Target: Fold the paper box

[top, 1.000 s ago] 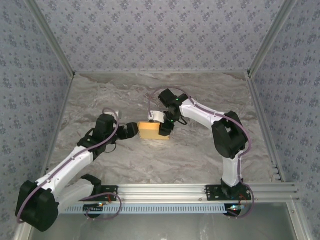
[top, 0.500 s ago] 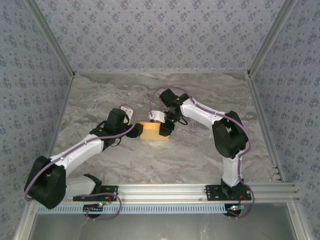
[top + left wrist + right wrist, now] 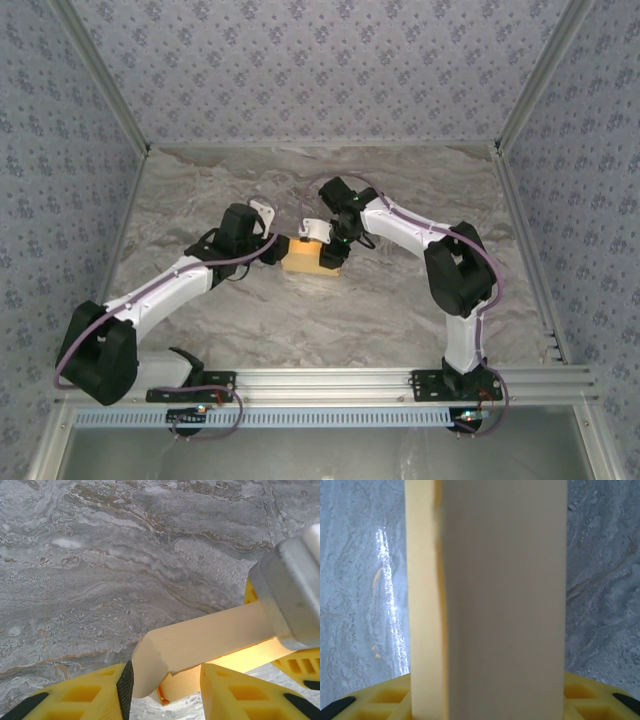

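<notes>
Arms bent inward; right hand (image 3: 329,257) pinches paper box (image 3: 304,259); left hand (image 3: 278,250) straddles its flap, grip unclear.

Grey marbled tabletop (image 3: 300,320) enclosed by blue floral-patterned walls (image 3: 320,70).

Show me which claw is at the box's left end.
The left gripper, meeting the paper box from the left; the right gripper sits at its right side.

Robot lab test cell, marble-print table (image 3: 300,320), patterned walls (image 3: 320,70) left, far and right, aluminium rail (image 3: 340,380) along near edge, left arm (image 3: 160,295) and right arm (image 3: 455,270) bolted there
</notes>
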